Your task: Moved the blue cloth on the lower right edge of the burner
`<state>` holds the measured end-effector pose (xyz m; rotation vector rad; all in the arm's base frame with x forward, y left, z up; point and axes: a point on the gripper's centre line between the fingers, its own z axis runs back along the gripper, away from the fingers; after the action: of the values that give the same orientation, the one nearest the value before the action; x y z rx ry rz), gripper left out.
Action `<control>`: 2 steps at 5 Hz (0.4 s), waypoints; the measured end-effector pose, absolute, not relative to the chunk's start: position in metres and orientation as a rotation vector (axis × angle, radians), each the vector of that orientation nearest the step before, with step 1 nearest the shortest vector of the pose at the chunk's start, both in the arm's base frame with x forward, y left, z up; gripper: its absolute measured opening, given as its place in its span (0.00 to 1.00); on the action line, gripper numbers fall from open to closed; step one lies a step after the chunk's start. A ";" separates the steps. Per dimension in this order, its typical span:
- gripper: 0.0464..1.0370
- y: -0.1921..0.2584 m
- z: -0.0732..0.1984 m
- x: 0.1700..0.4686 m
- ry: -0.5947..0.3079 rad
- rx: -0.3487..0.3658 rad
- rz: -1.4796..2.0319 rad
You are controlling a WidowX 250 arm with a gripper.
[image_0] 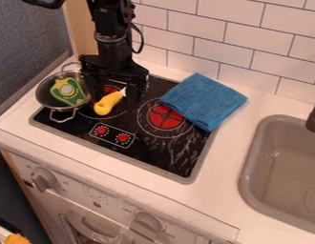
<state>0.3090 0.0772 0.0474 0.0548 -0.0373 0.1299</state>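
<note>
Blue cloth (203, 101) straddles the upper right edge of the cooktop (146, 155) and the counter (230, 133). My gripper (115, 96) hangs parted and empty, well apart from it: lowering here, I could jostle the yellow-handled utensil (108, 104) or tip the pot (43, 96); at the cloth, a shallow pinch might slip.

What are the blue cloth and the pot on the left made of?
The blue cloth looks like soft, matte fabric, perhaps microfiber or terry, judging by its nubbly surface and folded layers. The pot looks like shiny metal, probably stainless steel, given its silvery gleam.
</note>
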 end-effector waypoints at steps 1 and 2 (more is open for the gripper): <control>0.96 0.075 0.038 0.308 -0.009 0.048 0.133; 0.96 0.034 0.042 0.338 -0.053 0.023 0.069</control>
<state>0.3381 0.0344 0.0417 0.0230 -0.0526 0.0690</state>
